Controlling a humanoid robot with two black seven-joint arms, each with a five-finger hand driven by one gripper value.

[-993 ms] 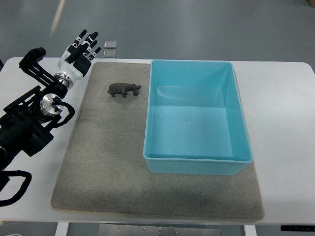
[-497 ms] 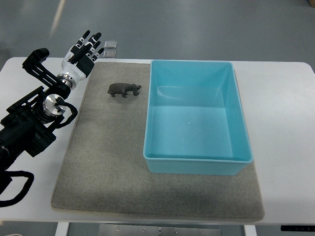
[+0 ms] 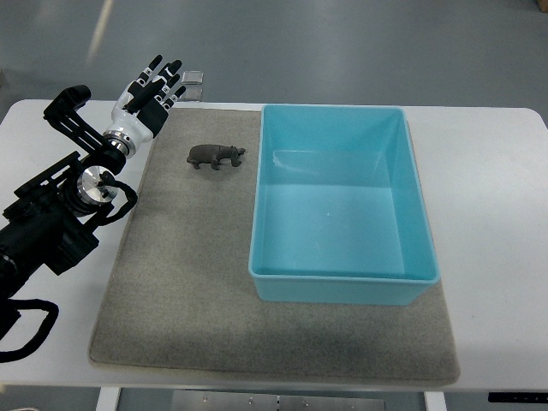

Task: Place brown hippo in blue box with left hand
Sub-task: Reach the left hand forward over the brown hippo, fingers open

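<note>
Reach under way: left robot hand (image 3: pixel 151 92) open and empty, hippo (image 3: pixel 216 156) not yet grasped.

The hippo stood on the grey mat (image 3: pixel 180 282), just left of the empty box (image 3: pixel 342 205), at about four o'clock from the robot hand, whose fingers were spread past the table's far edge by the mat's far-left corner. Next, I judge, the robot hand must swing toward four o'clock, descend and close around the hippo's body. Compared with the frames before, the robot hand had crept slightly toward three o'clock; hippo and box had not moved. The right arm did not show.
</note>
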